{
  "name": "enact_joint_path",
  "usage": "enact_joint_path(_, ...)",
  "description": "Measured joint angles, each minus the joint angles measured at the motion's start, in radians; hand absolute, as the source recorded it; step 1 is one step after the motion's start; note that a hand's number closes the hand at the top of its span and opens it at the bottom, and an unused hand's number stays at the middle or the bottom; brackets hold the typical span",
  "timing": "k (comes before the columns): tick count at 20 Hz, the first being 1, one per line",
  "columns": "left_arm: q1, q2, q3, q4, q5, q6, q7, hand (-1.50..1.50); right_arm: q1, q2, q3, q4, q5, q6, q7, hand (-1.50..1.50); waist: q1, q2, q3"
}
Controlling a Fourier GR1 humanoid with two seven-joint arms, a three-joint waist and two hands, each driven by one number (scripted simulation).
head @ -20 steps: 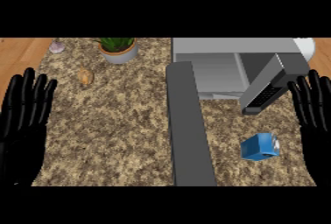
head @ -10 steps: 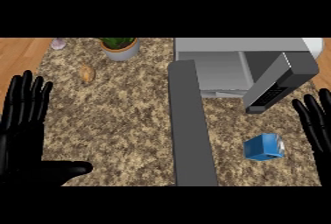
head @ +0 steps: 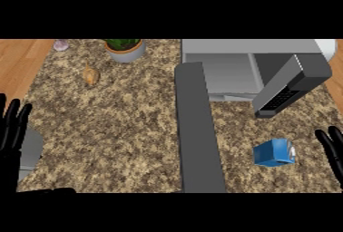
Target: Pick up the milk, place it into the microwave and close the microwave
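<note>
So from my seat I'm looking straight down at the granite counter (head: 120,131). The milk (head: 274,152), a small blue carton, sits on the counter's right part, near the front edge, lying free with nothing touching it. The microwave (head: 231,68) is at the back right corner with its door (head: 291,86) swung wide open, its dark control panel to the right of the opening. The door, a long grey strip (head: 198,131), runs front to back across the counter, just left of the milk.

My right hand (head: 333,154) shows only as straight fingers at the right edge, open, close to the milk but not in contact. My left hand (head: 12,136) is at the left edge of the counter, fingers up and relaxed, open too, holding nothing.

Along the back edge on the left there's a potted plant (head: 125,48) in a grey pot, a small pinkish thing (head: 61,45) in the back left corner that I can't make out, and a tan lumpy item (head: 90,75) a bit in front of the plant, maybe a bit of food.
</note>
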Motion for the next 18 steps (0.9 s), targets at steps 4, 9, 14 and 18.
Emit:
enact_joint_path(4, 0.082, 0.009, 0.04, -0.049, 0.049, -0.051, -0.014, -1.5, 0.042, 0.018, 0.001, 0.013, 0.049, -0.001, -0.017, -1.5, 0.002, 0.0, 0.0)
enact_joint_path(9, 0.143, 0.013, 0.082, -0.106, 0.1, -0.096, 0.001, -1.5, 0.083, 0.038, -0.008, 0.066, 0.08, 0.011, -0.068, -1.5, 0.003, 0.0, 0.0)
enact_joint_path(14, 0.18, 0.006, 0.12, -0.141, 0.138, -0.132, 0.011, -1.5, 0.096, 0.038, -0.052, 0.157, 0.067, 0.043, -0.139, -1.5, 0.003, 0.001, 0.0)
enact_joint_path(18, 0.197, 0.006, 0.157, -0.148, 0.17, -0.158, 0.017, -1.5, 0.072, 0.054, -0.076, 0.279, 0.097, 0.034, -0.211, -1.5, 0.005, 0.001, 0.0)
